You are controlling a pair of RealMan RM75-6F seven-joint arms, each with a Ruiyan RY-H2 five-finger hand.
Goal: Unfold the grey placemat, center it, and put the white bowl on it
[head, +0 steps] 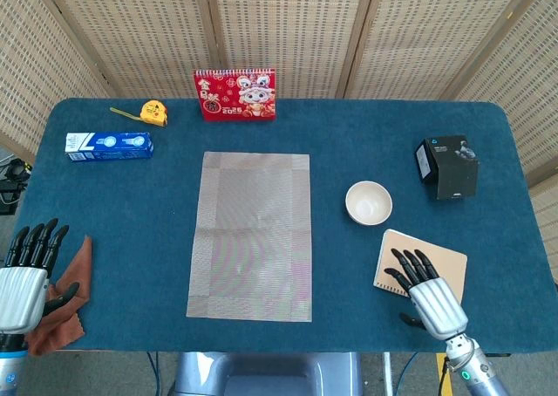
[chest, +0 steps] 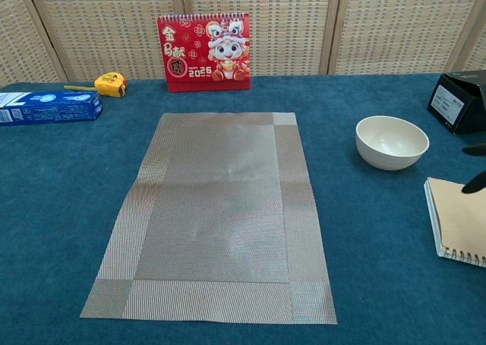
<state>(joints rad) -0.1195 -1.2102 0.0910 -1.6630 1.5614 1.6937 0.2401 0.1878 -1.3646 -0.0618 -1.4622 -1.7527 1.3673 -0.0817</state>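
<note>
Head view, looking down on a dark blue table. The grey placemat lies fully opened and flat in the middle of the frame, long side running top to bottom, a faint crease across its middle. It sits roughly central on the table, perhaps a little left of true centre. So the unfolding looks done, and the centring looks close to done.

The white bowl stands upright and empty on the bare cloth, right of the placemat and apart from it. Moving it onto the mat is what remains.

The right hand hovers at lower right over a tan spiral notebook, fingers spread and holding nothing, below the bowl and not touching it. The left hand is at the lower left edge, fingers apart and empty, beside a brown cloth.

In the chest view the placemat fills the centre and the bowl sits at right; only dark fingertips show at the far right edge.

Along the top stand a red desk calendar, a yellow tape measure, a blue carton and a black box.
</note>
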